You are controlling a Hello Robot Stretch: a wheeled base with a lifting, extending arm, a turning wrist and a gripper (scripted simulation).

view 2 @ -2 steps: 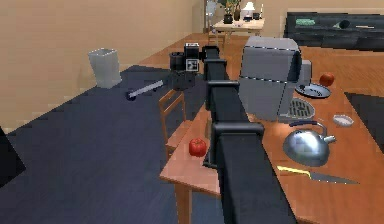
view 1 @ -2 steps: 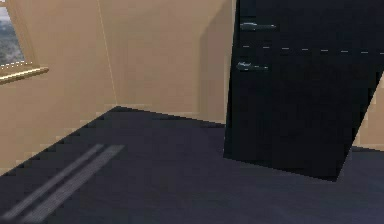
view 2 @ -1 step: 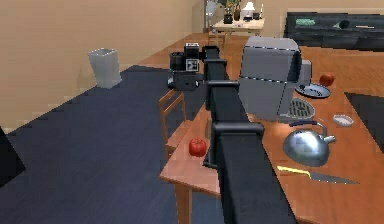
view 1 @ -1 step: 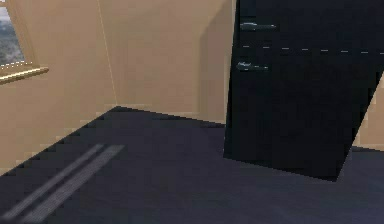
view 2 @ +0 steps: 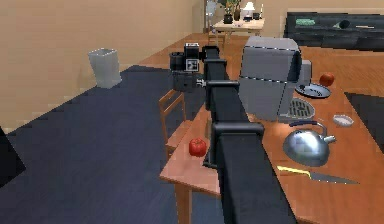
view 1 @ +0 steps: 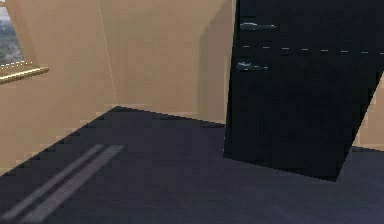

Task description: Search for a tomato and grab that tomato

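Note:
A small red round thing (view 2: 198,147), perhaps a tomato, lies on the wooden table (view 2: 190,175) near its edge, just left of the dark arm bar. A second red round thing (view 2: 326,79) rests just behind a plate (view 2: 314,91) farther out on the table. The arm reaches up the arm side view across the table, and the gripper (view 2: 180,76) stands at its far end near a wooden chair (view 2: 174,106). I cannot tell whether the gripper holds anything.
On the table stand a big silver appliance (view 2: 268,76), a metal dome-shaped pot (view 2: 308,146), and a knife (view 2: 320,178). A white bin (view 2: 105,67) stands by the beige wall. In the forward view, a black fridge (view 1: 300,90) stands ahead on the right, with a window (view 1: 14,45) at the left and dark floor between.

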